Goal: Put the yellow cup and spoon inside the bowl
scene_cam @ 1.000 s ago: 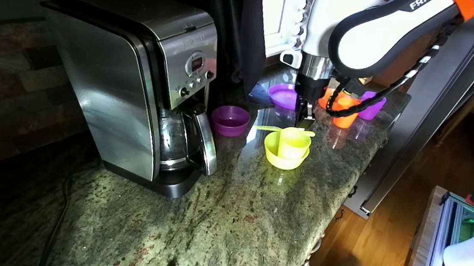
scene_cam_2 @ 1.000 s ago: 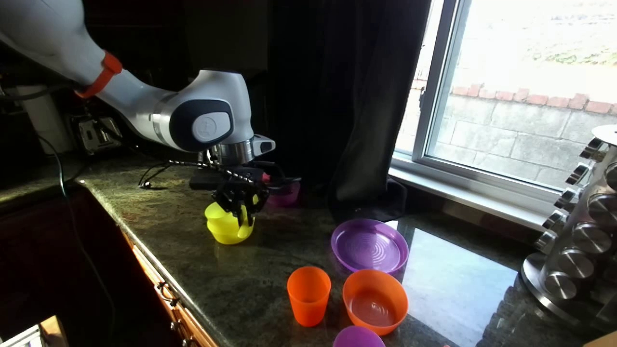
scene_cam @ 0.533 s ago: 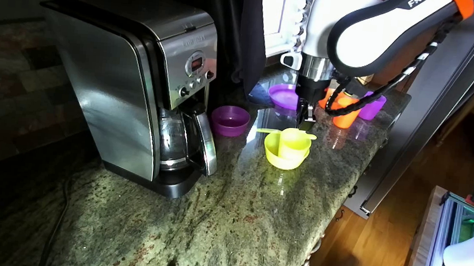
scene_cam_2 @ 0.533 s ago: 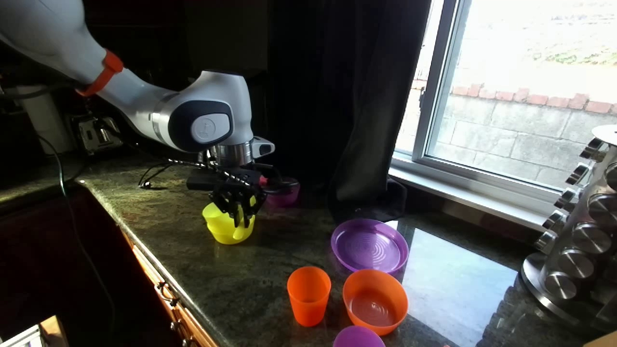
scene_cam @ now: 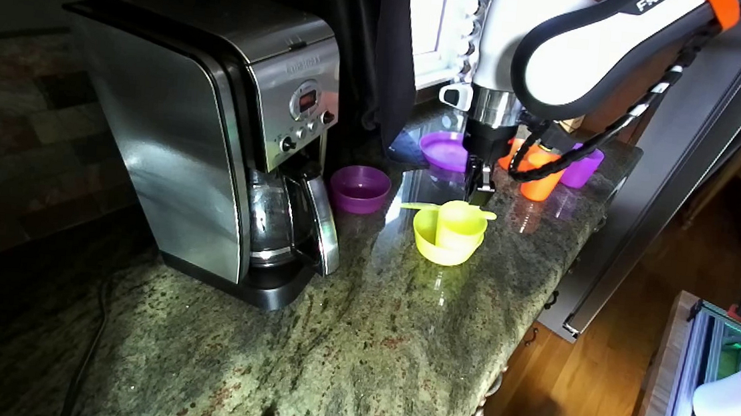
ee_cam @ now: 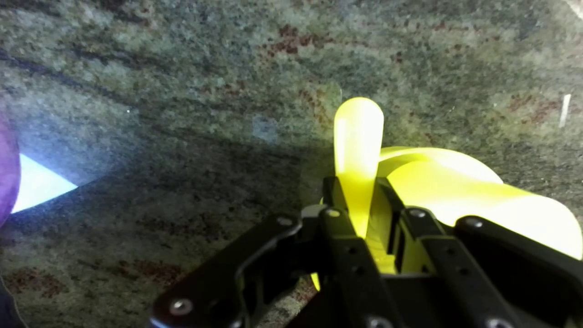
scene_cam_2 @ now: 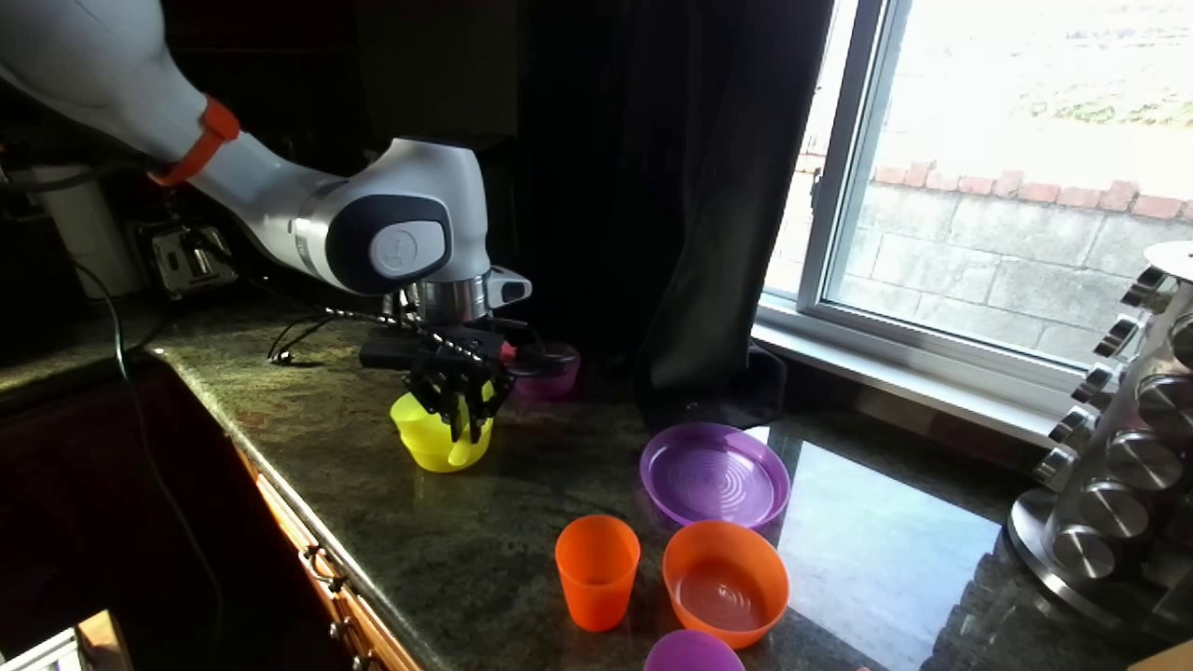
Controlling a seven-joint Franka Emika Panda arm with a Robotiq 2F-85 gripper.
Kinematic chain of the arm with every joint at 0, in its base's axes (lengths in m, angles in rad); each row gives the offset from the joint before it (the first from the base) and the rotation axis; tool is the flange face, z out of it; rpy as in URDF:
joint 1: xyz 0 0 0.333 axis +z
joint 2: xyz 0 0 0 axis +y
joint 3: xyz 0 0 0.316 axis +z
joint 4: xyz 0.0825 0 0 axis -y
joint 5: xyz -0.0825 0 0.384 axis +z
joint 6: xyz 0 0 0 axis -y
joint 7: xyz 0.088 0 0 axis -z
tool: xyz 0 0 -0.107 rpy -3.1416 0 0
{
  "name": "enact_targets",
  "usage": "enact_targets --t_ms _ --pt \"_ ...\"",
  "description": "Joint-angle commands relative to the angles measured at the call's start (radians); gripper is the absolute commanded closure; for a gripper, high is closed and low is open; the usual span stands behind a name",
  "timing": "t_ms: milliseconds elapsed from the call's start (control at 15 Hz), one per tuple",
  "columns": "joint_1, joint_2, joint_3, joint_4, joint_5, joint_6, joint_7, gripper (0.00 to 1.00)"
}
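The lime-yellow bowl (scene_cam: pixel 441 257) stands upright on the dark stone counter. The yellow cup (scene_cam: pixel 461 228) is inside it, against one side, and its top rises above the bowl rim. In the wrist view the cup (ee_cam: pixel 496 205) is right of the fingers. The yellow spoon (scene_cam: pixel 419 205) lies nearly level across the bowl, behind the cup. My gripper (ee_cam: pixel 359 193) points down over the bowl, its fingertips close on both sides of the spoon; the spoon's wide end (ee_cam: pixel 359 127) sticks out past the tips. The gripper (scene_cam_2: pixel 468 431) partly covers bowl and cup in an exterior view.
A coffee maker (scene_cam: pixel 176 131) and a purple bowl (scene_cam: pixel 360 192) stand nearby. A purple plate (scene_cam_2: pixel 713 475), an orange cup (scene_cam_2: pixel 596 573), an orange bowl (scene_cam_2: pixel 725 582) and a purple cup (scene_cam_2: pixel 694 652) are further along. The counter's front edge (scene_cam_2: pixel 280 485) is close.
The gripper and the spoon have shifted slightly toward the counter's front edge. The cup has shifted slightly the same way inside the bowl. The bowl has not visibly moved.
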Motion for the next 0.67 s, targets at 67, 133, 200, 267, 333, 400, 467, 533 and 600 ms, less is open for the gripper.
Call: enact_targets --t_ms 67,133,200,267,333,400,467,533,600 --pt "0.004 -0.002 -0.006 0.005 0.022 -0.039 0.0 0.95" --pt "0.003 -0.002 -0.007 0.006 0.022 -0.04 -0.002 0.95" --pt "0.003 -0.001 -0.007 0.006 0.022 -0.041 -0.002 0.95" --pt "0.003 -0.002 -0.007 0.007 0.022 -0.042 -0.003 0.93" --pt "0.003 -0.002 -0.007 0.007 0.023 -0.044 -0.004 0.89" --pt "0.003 -0.001 -0.008 0.009 0.023 -0.045 -0.006 0.73" --pt "0.002 -0.002 -0.008 0.009 0.024 -0.047 -0.007 0.72" --pt "0.002 -0.001 -0.009 0.01 0.023 -0.048 -0.006 0.66" --pt "0.002 -0.001 -0.009 0.011 0.024 -0.05 -0.007 0.7"
